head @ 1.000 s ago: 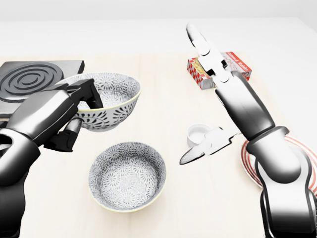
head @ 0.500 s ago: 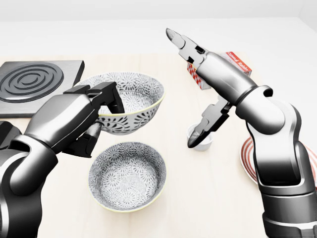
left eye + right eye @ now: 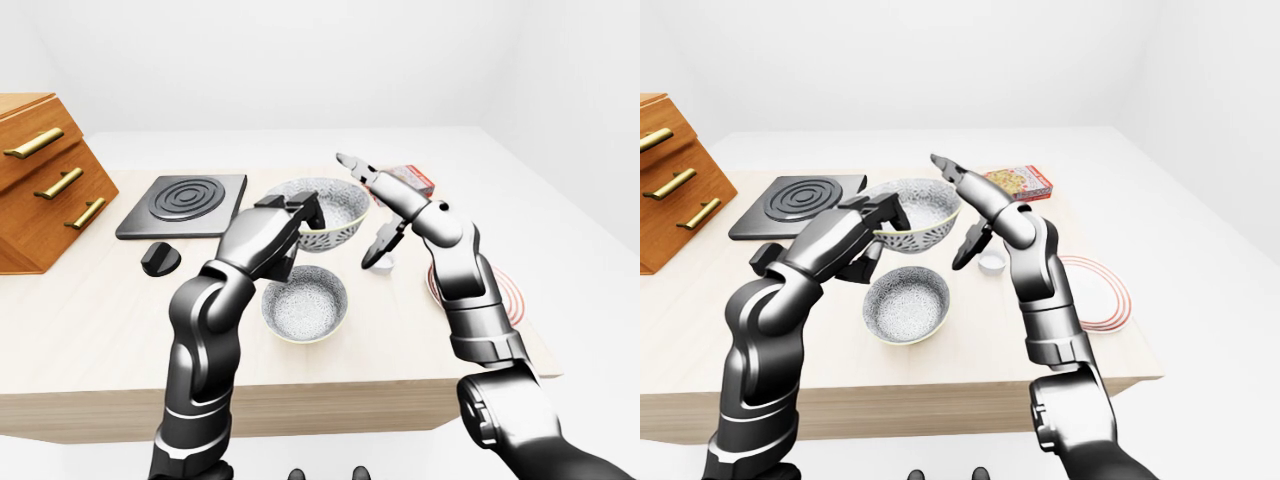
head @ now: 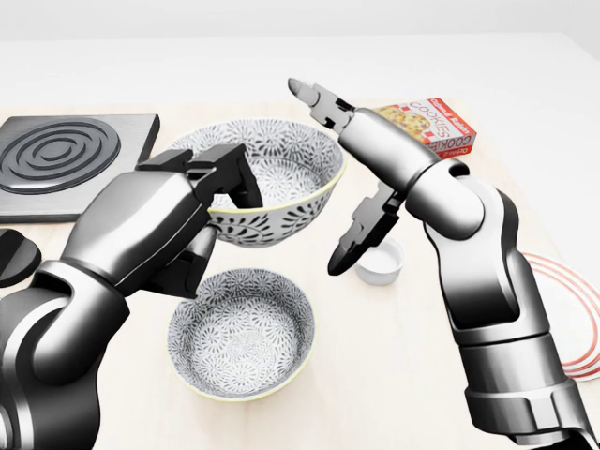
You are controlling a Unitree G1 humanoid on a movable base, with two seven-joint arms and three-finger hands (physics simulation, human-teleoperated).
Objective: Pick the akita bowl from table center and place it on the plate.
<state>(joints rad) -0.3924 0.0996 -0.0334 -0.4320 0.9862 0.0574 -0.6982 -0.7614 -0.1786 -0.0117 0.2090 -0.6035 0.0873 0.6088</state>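
Path to plate [image 3: 1108,296]: right hand [image 4: 380,159] and cup [image 4: 380,265] stand between.
Below held bowl [image 4: 281,169]: second bowl [image 4: 242,333], close.
Past cup: right arm over table [image 4: 375,375] up to plate.

So the akita bowl [image 4: 281,169] is white with a busy black floral print and a yellowish rim. It's up off the table, tilted, with the left hand [image 4: 169,225] clamped on its left rim. The plate [image 3: 1102,295] is white with red rings, lying flat far off to the right, well apart from the bowl.
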